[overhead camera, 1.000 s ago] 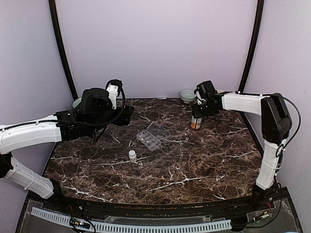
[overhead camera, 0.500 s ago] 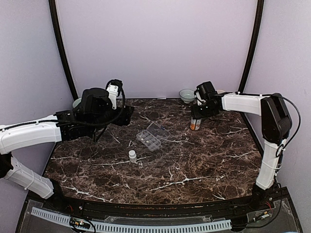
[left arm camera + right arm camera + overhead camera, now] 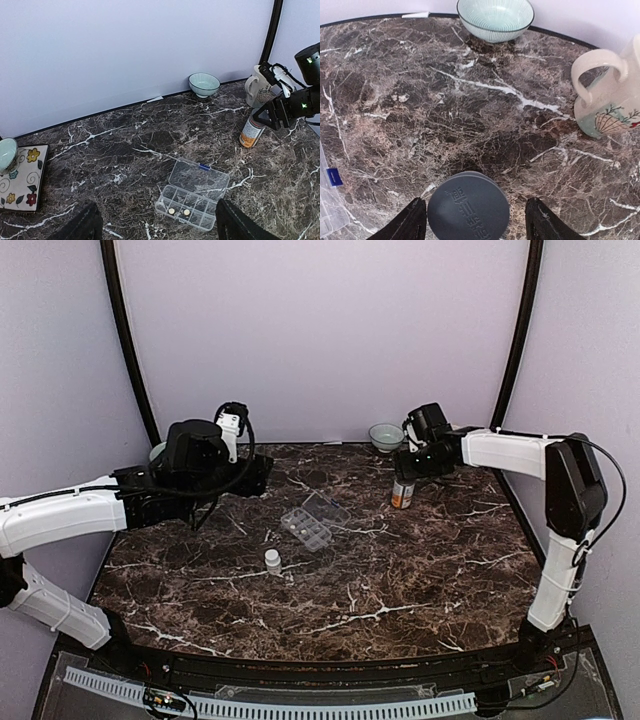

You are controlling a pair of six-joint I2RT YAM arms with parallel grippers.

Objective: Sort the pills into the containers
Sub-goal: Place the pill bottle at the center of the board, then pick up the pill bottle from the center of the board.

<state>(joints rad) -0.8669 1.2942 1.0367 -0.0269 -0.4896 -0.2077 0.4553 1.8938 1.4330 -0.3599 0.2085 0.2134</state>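
The right hand (image 3: 476,202) hangs open over the amber bottle (image 3: 402,493) in the upper right of the overhead view. In its own camera a finger shows on each side of the grey cap (image 3: 468,207), with dark worktop (image 3: 400,580) visible in both gaps, so nothing is gripped now. The step in hand looks like letting go of this bottle. To do it well, the cap should be centred between the fingers, since it sits a little left of middle in that view. The hand should also open wide enough to clear the cap and body, because a touch at the rim could tip the upright bottle. The mug (image 3: 602,97) stands near on the right and the bowl (image 3: 495,17) near the top of that view, so a straight lift would keep clear of both. The organiser box (image 3: 192,196) lies mid-worktop, well apart from the bottle, with its lid folded back flat. Two pills (image 3: 178,212) sit in neighbouring compartments (image 3: 200,216) of the near row. A small white bottle (image 3: 272,560) stands just below and left of the box in the overhead view. The left hand (image 3: 157,206) is spread wide and empty above the box, holding nothing.
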